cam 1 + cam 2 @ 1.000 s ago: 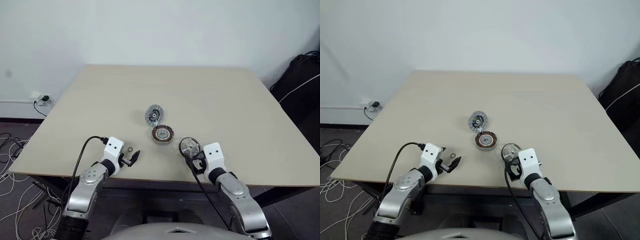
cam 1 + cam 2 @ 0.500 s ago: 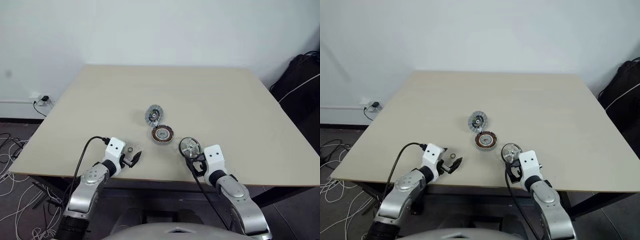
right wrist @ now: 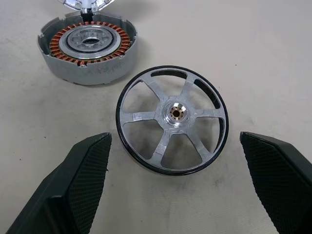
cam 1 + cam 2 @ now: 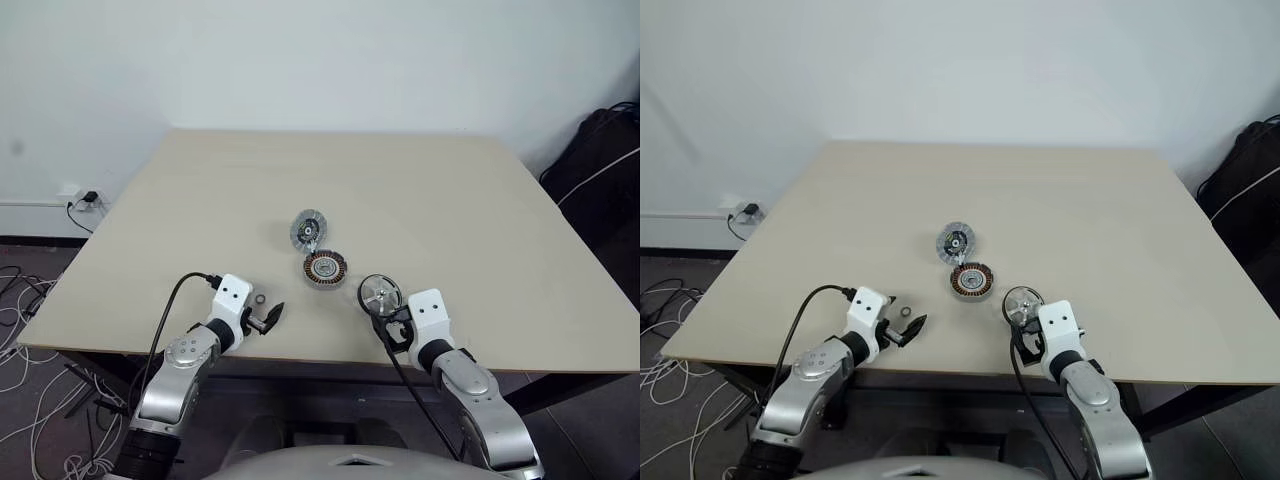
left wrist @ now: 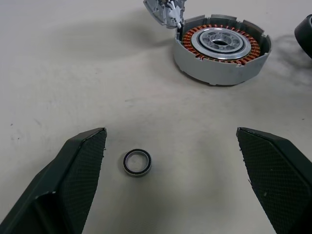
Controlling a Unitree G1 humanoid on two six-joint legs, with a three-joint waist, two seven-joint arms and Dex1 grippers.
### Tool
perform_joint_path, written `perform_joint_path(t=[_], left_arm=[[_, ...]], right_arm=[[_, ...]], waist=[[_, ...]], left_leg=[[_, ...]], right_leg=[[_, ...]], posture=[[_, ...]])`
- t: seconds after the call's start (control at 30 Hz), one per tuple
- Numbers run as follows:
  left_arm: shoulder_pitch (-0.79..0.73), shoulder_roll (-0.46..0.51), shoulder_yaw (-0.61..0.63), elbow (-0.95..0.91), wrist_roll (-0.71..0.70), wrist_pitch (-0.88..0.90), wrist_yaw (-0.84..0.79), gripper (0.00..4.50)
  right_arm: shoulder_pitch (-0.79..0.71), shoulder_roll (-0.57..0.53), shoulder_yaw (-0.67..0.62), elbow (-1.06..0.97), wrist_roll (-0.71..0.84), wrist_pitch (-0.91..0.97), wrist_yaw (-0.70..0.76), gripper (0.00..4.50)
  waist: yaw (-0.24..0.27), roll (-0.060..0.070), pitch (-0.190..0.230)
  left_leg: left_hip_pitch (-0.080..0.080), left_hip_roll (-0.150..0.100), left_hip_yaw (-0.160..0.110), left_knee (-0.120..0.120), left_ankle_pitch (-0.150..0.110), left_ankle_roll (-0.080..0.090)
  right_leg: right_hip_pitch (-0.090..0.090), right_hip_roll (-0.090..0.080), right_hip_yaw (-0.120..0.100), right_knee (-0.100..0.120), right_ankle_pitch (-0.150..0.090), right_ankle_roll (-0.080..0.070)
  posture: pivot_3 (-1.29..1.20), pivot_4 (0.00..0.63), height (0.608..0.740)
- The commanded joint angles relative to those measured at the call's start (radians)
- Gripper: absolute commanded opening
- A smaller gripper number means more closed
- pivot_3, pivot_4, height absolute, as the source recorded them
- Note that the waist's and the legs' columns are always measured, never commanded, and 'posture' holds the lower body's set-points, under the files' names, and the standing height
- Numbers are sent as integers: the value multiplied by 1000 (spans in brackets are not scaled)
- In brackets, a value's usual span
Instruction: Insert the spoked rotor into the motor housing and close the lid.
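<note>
The spoked rotor [image 3: 172, 119], a silvery wheel with a dark rim, lies flat on the table just ahead of my open right gripper [image 3: 178, 195], between its spread fingers. Beyond it stands the motor housing [image 3: 87, 50], a grey puck with copper windings around a silvery centre, also seen from the head [image 4: 325, 268]. The ribbed silver lid [image 4: 309, 229] lies just behind the housing. My left gripper [image 5: 173, 185] is open near the table's front edge, to the left of the housing, holding nothing.
A small dark-rimmed ring [image 5: 137, 162] lies on the table between the left gripper's fingers. The beige table [image 4: 420, 190] spreads wide behind the parts. Black cables run from both wrists past the front edge. A dark bag [image 4: 605, 150] sits at the far right.
</note>
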Motion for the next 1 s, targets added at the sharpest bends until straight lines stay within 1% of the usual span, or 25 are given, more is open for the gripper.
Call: perform_joint_path(t=[0.03, 0.27, 0.53, 0.8, 0.9, 0.93, 1.0], left_arm=[[-23, -1, 5, -13, 1, -9, 5, 4500], [-29, -3, 10, -5, 1, 1, 13, 4500], [-91, -35, -9, 84, 19, 77, 58, 4500], [-142, -45, -20, 168, 33, 102, 55, 4500], [-148, -35, -26, 172, 46, 128, 57, 3909], [-147, -32, -27, 170, 49, 132, 56, 3638], [-139, -26, -27, 153, 49, 143, 52, 2932]], right_arm=[[-18, 4, -10, -33, -5, -24, -6, 4494], [-21, 7, -7, -31, -5, -29, -8, 4494], [-27, 14, -2, -24, -7, -33, -10, 4494], [-23, 17, -6, -29, -9, -37, -17, 4494], [-17, 19, -10, -32, -8, -40, -24, 4500], [-15, 20, -11, -32, -8, -42, -25, 4500], [-11, 21, -13, -35, -8, -43, -29, 4500]], waist=[[0, 0, 0], [0, 0, 0], [0, 0, 0], [0, 0, 0], [0, 0, 0], [0, 0, 0], [0, 0, 0]], left_leg=[[0, 0, 0, 0, 0, 0], [0, 0, 0, 0, 0, 0], [0, 0, 0, 0, 0, 0], [0, 0, 0, 0, 0, 0], [0, 0, 0, 0, 0, 0], [0, 0, 0, 0, 0, 0], [0, 0, 0, 0, 0, 0]], right_leg=[[0, 0, 0, 0, 0, 0], [0, 0, 0, 0, 0, 0], [0, 0, 0, 0, 0, 1], [0, 0, 0, 0, 0, 0], [0, 0, 0, 0, 0, 0], [0, 0, 0, 0, 0, 1], [0, 0, 0, 0, 0, 1]], posture=[[0, 0, 740], [0, 0, 740], [0, 0, 740], [0, 0, 740], [0, 0, 740], [0, 0, 740], [0, 0, 740]])
